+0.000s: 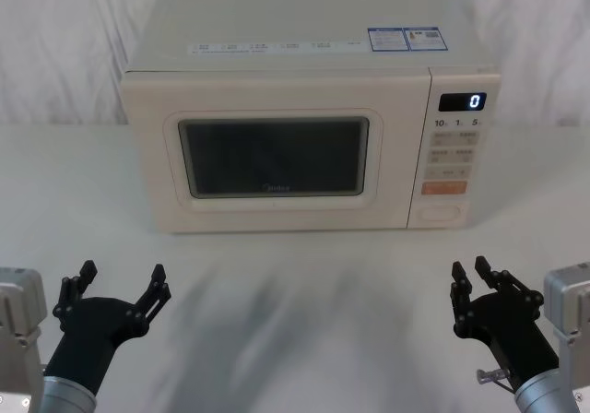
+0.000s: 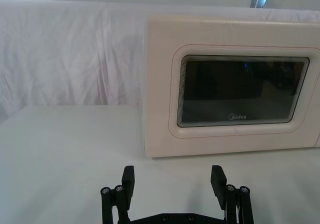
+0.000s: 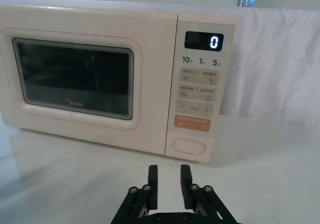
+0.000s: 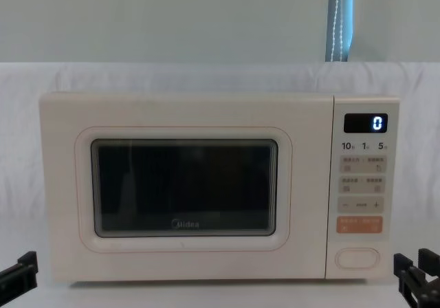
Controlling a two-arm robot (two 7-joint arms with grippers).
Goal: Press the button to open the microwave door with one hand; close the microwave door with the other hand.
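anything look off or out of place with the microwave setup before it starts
Nothing stands out. The microwave door is shut and flush, the display reads 0, the button looks intact. The left gripper and right gripper hover in front, apart from it.

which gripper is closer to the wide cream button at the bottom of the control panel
The right gripper. It hovers just in front of the button, slightly to its right. The left gripper sits across the table, before the microwave door's left edge.
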